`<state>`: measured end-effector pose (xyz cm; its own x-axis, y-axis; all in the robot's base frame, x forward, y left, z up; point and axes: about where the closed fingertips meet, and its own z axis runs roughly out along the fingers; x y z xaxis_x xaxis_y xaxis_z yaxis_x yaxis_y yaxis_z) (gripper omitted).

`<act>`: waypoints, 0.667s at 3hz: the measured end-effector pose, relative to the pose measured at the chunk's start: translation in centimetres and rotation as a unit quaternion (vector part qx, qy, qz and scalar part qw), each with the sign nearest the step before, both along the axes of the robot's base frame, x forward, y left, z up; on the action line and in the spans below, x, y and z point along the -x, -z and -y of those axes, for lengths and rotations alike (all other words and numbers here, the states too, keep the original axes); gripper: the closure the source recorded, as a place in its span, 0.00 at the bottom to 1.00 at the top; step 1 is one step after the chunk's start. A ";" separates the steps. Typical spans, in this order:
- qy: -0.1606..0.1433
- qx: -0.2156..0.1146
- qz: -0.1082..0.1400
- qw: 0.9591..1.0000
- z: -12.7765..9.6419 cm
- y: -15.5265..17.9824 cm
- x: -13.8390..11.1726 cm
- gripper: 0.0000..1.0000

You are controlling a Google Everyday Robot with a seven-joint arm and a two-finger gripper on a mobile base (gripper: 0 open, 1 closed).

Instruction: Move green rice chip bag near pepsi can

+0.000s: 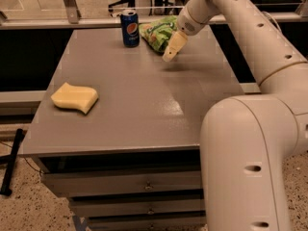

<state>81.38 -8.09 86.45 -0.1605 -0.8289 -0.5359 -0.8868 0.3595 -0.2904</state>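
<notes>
The green rice chip bag [156,32] lies crumpled on the far part of the grey table [139,95], right beside the pepsi can [130,28], which stands upright to its left. My gripper [171,52] hangs just in front of and to the right of the bag, a little above the table. It is open and holds nothing. The white arm reaches to it from the right.
A pale yellow sponge [75,97] lies near the table's left edge. A metal rail [86,22] runs behind the table's far edge. Drawers [144,184] sit under the table front. My white arm body [250,162] fills the lower right.
</notes>
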 end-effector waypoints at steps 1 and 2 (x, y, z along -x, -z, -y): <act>-0.002 -0.040 -0.024 0.999 2.8 -0.7 2.2 0.00; 0.004 -0.119 -0.040 0.992 6.8 -2.2 4.9 0.00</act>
